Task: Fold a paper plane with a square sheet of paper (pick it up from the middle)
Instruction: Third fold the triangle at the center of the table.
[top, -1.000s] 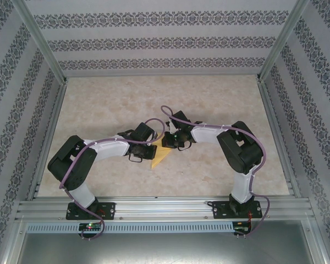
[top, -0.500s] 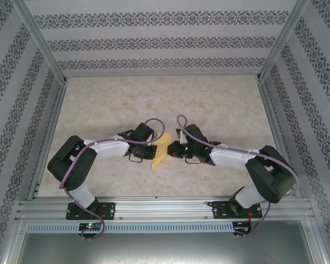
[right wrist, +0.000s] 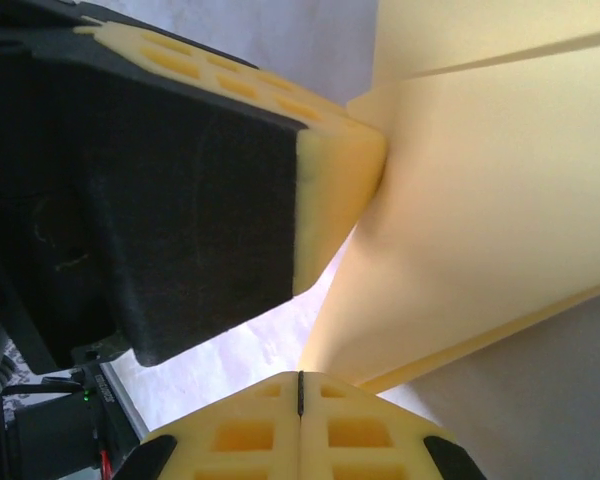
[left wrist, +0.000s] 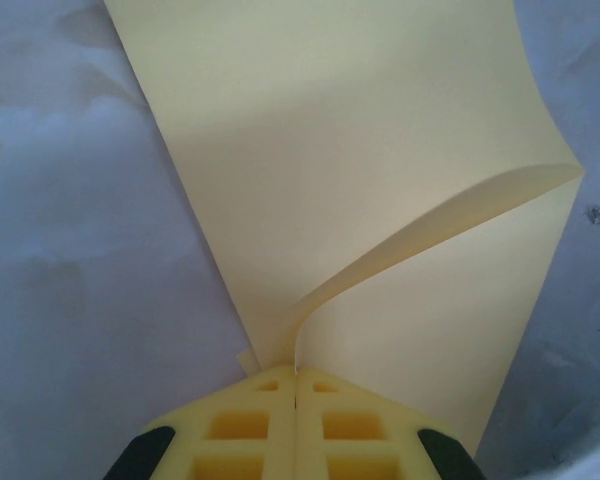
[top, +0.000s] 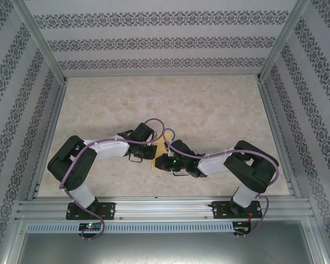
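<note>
The square sheet of paper (top: 163, 147) is pale yellow-orange and folded into a long wedge of layers on the marble table. Close up, the paper (left wrist: 360, 150) has one flap curling up out of the seam of my left gripper (left wrist: 296, 375), which is shut on that edge. From above, the left gripper (top: 152, 153) sits at the paper's left side. My right gripper (top: 158, 163) is at the paper's near end, covering part of it. In its own view the right gripper (right wrist: 300, 378) is shut with nothing in its seam. The paper's (right wrist: 500, 200) corner ends just at its tips, beside the left gripper's fingertip (right wrist: 335, 190).
The marble table (top: 209, 104) is boxed in by patterned walls (top: 165, 41) at the back and sides. An aluminium rail (top: 165, 208) runs along the near edge, where both arm bases stand. Both arms' purple cables loop over the middle.
My right arm swung from the paper's far side out to the right, then back in to its near end. The left arm and its grip stayed still.
</note>
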Controlling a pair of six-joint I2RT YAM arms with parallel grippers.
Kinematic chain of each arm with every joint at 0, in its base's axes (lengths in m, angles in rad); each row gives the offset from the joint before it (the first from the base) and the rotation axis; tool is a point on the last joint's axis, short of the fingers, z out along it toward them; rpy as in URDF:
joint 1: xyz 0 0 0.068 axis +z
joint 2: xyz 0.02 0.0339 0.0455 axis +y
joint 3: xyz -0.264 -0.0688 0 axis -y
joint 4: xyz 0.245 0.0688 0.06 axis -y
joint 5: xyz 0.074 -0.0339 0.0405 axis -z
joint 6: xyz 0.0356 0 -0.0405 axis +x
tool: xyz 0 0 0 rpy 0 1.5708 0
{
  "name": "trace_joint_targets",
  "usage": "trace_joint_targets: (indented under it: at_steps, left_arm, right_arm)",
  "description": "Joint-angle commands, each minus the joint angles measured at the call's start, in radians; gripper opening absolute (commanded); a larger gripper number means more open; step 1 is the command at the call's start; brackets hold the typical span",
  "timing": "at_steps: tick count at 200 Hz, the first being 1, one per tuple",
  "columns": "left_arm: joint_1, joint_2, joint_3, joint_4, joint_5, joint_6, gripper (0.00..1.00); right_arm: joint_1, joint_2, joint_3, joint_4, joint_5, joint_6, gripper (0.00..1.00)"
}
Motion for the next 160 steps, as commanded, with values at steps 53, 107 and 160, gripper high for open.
trace_joint_targets:
  at_steps: [53,107,160]
  left_arm:
    - [-0.005,0.013,-0.023,-0.022,0.006,-0.006,0.00]
    - [-0.006,0.014,-0.023,-0.020,0.011,-0.006,0.00]
    - [-0.005,0.019,-0.022,-0.023,0.013,-0.006,0.00]
  right_arm:
    - [0.020,0.072,0.036,0.042,0.012,0.037,0.00]
    - [0.021,0.131,0.038,0.016,0.010,0.052,0.00]
    - [0.027,0.016,0.037,-0.009,-0.005,0.025,0.01]
